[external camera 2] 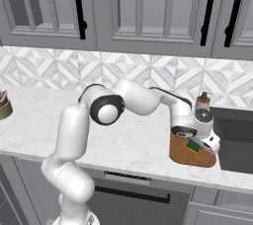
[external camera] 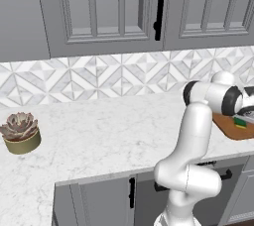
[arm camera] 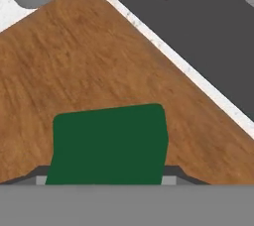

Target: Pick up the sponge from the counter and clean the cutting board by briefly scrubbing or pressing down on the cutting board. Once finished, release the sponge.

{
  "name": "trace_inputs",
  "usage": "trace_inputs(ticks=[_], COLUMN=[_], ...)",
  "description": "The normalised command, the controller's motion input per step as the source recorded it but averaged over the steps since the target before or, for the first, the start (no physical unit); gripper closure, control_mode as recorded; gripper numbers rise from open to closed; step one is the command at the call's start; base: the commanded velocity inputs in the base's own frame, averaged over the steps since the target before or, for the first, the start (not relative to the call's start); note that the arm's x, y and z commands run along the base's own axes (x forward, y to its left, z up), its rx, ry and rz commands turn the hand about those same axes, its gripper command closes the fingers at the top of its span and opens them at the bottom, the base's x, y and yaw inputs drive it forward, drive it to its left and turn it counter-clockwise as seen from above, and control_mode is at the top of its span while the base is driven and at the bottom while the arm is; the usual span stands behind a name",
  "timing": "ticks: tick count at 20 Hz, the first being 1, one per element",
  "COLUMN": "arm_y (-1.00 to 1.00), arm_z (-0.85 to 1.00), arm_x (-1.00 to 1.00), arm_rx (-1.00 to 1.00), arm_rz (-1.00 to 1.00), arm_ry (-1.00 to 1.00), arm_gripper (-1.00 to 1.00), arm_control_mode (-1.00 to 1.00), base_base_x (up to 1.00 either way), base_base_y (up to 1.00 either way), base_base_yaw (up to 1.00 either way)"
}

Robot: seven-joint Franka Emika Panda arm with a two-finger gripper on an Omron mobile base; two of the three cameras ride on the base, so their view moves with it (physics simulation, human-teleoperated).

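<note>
I am watching the sponge (arm camera: 109, 143) pressing green face up on the cutting board (arm camera: 74, 61), near the board's corner beside the dark sink (arm camera: 198, 27). My worry is that a long scrubbing stroke toward that corner is going to carry the sponge off the wood and over the sink edge, or drag the board along the table (external camera: 109, 136). The jaws (external camera 2: 200, 146) are clenching the sponge between them; in the hand view it is sitting squarely between the fingertips, its near edge hidden at the bottom.
</note>
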Motion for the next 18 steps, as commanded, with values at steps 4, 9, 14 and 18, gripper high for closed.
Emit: trace_inputs(ticks=[4, 9, 14, 18], arm_y=[-0.13, 0.02, 0.15, 0.29], arm_z=[-0.1, -0.03, 0.0, 0.0], arm_x=[-0.33, 0.11, 0.5, 0.5], arm_rx=[0.0, 0.0, 0.0, 0.0], arm_rz=[-0.03, -0.01, 0.0, 0.0], arm_ry=[-0.06, -0.07, -0.04, 0.0], arm_gripper=[1.0, 1.0, 1.0, 1.0], arm_control_mode=[-1.0, -1.0, -1.0, -1.0], base_base_x=[0.0, 0.0, 0.0, 0.0], base_base_y=[0.0, 0.0, 0.0, 0.0], base_base_yaw=[0.0, 0.0, 0.0, 0.0])
